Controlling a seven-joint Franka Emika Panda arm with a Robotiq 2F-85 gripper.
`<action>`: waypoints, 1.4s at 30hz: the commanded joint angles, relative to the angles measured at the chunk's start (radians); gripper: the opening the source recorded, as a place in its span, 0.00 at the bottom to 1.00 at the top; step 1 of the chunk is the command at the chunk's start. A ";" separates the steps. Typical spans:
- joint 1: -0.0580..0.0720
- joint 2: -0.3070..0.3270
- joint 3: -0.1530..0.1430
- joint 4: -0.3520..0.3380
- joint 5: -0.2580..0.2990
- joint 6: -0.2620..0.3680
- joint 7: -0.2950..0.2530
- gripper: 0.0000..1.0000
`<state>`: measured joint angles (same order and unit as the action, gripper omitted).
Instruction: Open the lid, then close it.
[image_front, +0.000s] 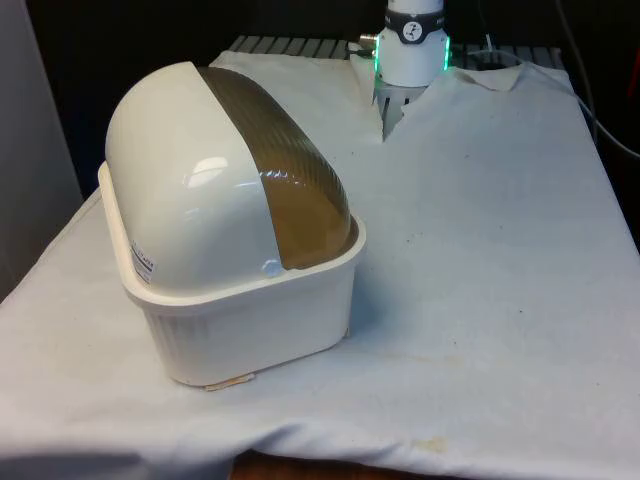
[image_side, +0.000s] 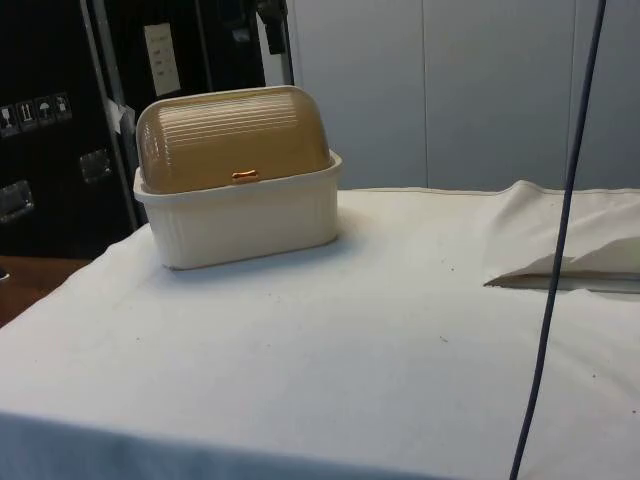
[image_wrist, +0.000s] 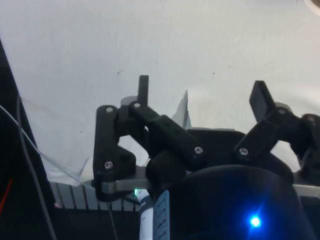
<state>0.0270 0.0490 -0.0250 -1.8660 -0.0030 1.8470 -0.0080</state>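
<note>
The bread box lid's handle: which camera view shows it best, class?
The side view: the small orange handle faces that camera at the closed lid's lower edge. The front view shows the lid's curved side, handle hidden; the wrist view shows cloth.

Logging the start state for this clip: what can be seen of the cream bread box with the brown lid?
The cream plastic bread box has a ribbed tub and a domed, translucent brown roll-top lid, fully shut, with a small orange handle at its lower edge. It stands upright on the white cloth, at the front view's left. Nothing else touches it.
</note>
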 joint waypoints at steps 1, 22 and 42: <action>0.001 -0.006 0.000 -0.005 0.000 0.001 0.001 0.99; 0.004 -0.024 0.001 -0.021 -0.001 0.010 -0.004 0.00; 0.005 -0.028 -0.005 -0.058 0.000 0.146 -0.095 0.00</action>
<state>0.0320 0.0210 -0.0300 -1.9240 -0.0030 1.9930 -0.1030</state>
